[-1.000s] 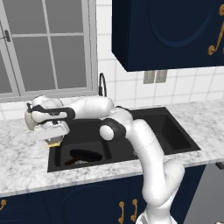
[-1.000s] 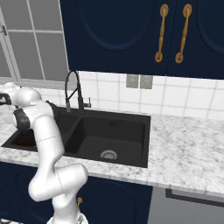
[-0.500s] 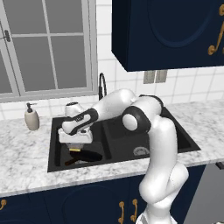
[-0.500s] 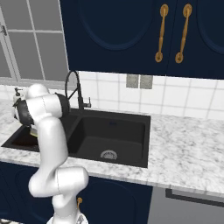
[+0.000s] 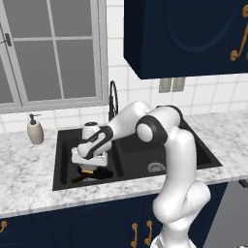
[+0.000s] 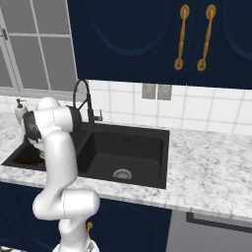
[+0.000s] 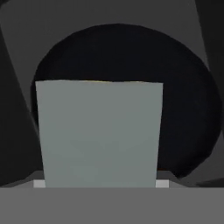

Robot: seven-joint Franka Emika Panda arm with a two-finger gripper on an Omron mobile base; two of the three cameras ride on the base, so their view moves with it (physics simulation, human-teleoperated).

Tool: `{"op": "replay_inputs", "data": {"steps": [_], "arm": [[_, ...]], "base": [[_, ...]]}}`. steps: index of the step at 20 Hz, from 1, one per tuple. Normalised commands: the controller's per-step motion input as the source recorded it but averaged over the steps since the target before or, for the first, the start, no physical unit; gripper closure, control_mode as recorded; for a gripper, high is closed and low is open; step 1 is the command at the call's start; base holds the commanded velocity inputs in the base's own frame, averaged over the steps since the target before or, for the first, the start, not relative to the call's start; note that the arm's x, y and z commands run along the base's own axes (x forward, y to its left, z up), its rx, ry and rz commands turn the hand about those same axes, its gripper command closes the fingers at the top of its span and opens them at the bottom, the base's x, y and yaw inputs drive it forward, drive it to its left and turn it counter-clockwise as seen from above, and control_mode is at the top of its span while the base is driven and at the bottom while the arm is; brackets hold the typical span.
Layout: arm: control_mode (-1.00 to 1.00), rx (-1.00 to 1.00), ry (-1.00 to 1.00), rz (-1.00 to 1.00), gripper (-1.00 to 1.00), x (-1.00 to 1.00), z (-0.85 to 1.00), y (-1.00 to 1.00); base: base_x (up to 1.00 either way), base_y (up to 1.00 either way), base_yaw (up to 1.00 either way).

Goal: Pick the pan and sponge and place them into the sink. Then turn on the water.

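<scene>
Over the pan (image 5: 97, 172) in the sink's (image 5: 62, 181) left basin now, pincer (image 5: 90, 163) lower, clamped on the sponge (image 7: 99, 133).

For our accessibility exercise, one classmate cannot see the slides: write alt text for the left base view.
A white robot arm reaches down into the left basin of a black double sink, its pincer low over a black pan lying in that basin. A dark gooseneck faucet stands behind the sink, and a beige soap dispenser sits on the marble counter to the left, below a window.
</scene>
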Motion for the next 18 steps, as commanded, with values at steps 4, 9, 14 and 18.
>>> {"op": "replay_inputs", "data": {"steps": [4, 9, 14, 18], "arm": [[-1.0, 0.0, 0.0, 0.0, -1.0, 0.02, -0.23, 0.17], [-1.0, 0.0, 0.0, 0.0, -1.0, 0.02, -0.14, 0.29], [-1.0, -0.02, 0.0, 0.0, -1.0, -0.05, 0.54, 0.0], [-1.0, -0.08, -0.02, 0.0, -1.0, -0.43, 0.54, -0.06]], "base": [[0.0, 0.0, 0.0], [0.0, 0.0, 0.0], [0.0, 0.0, 0.0], [0.0, 0.0, 0.0]]}}
